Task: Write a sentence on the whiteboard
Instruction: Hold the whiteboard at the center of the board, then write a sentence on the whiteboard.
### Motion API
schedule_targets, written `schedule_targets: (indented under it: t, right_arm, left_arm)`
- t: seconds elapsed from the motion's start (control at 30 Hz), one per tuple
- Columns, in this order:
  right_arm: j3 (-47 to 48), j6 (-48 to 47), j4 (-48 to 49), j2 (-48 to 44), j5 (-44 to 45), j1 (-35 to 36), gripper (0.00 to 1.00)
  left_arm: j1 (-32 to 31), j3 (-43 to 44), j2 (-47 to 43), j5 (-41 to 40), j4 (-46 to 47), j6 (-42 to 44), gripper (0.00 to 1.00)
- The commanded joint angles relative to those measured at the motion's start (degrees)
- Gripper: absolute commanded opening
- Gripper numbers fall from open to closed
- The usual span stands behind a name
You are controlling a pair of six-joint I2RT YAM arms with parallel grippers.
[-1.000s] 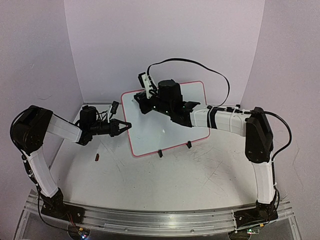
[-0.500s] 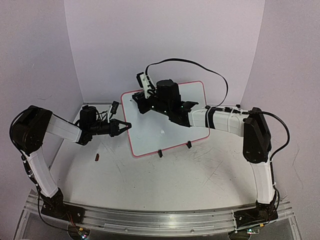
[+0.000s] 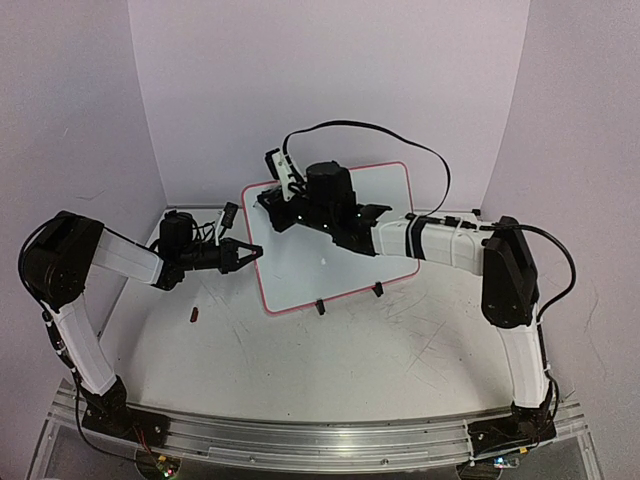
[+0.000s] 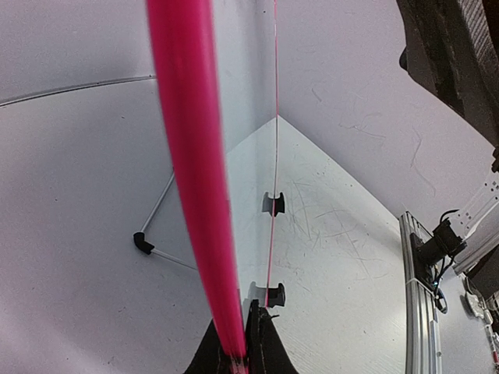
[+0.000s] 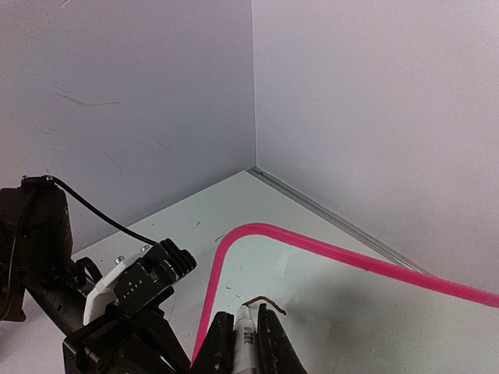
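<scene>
The whiteboard (image 3: 300,272), white with a red-pink rim, stands tilted on two black clip feet (image 3: 320,307). My left gripper (image 3: 252,253) is shut on its left rim; in the left wrist view the jaws (image 4: 242,354) pinch the pink rim (image 4: 191,195). My right gripper (image 3: 270,200) is at the board's upper left corner, shut on a white marker (image 5: 245,341). The marker tip touches the board (image 5: 335,312) beside a short dark curved stroke (image 5: 265,300). No readable lettering of the sentence shows.
A small dark red piece (image 3: 195,316) lies on the table left of the board. A black cable (image 3: 370,125) arcs over the board from the right wrist. The enclosure walls stand close behind. The base rail (image 4: 421,273) runs along the near edge.
My right gripper with the marker has moved left and slightly down along the board towards its upper left corner. The left gripper and the board have stayed still.
</scene>
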Motion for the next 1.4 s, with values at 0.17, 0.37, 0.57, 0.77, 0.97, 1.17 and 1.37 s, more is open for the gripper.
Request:
schedule_targets:
  t: [0.17,0.37,0.57,0.77,0.97,1.17,1.37]
  right_arm:
    - [-2.66,0.95,0.45,-0.69,-0.69,0.50,0.00]
    - [-4.96,0.32,0.45,-2.26,0.89,0.48,0.00]
    - [-6.86,-0.64,0.94,-4.44,6.02,0.45,0.00]
    - [-8.53,-1.12,2.48,-6.25,9.54,0.36,0.00]
    - [-11.04,-0.77,6.99,-9.06,4.89,0.10,0.00]
    - [-11.33,4.47,9.64,-10.35,-1.95,-1.70,0.00]
    - [-7.42,5.15,8.21,-7.89,-1.41,-3.32,0.00]
  left_arm:
    - [0.16,1.72,-1.79,-5.34,-0.31,5.47,0.00]
    - [0.17,1.64,-1.86,-5.34,-0.49,5.52,0.00]
    - [0.16,1.66,-1.92,-5.26,-0.60,5.56,0.00]
    - [0.15,1.68,-1.78,-5.17,-0.78,5.59,0.00]
    - [0.16,1.73,-1.62,-5.09,-0.88,5.60,0.00]
    - [0.15,1.93,-1.59,-4.99,-1.04,5.68,0.00]
    - [0.10,2.13,-1.40,-4.69,-1.16,5.58,0.00]
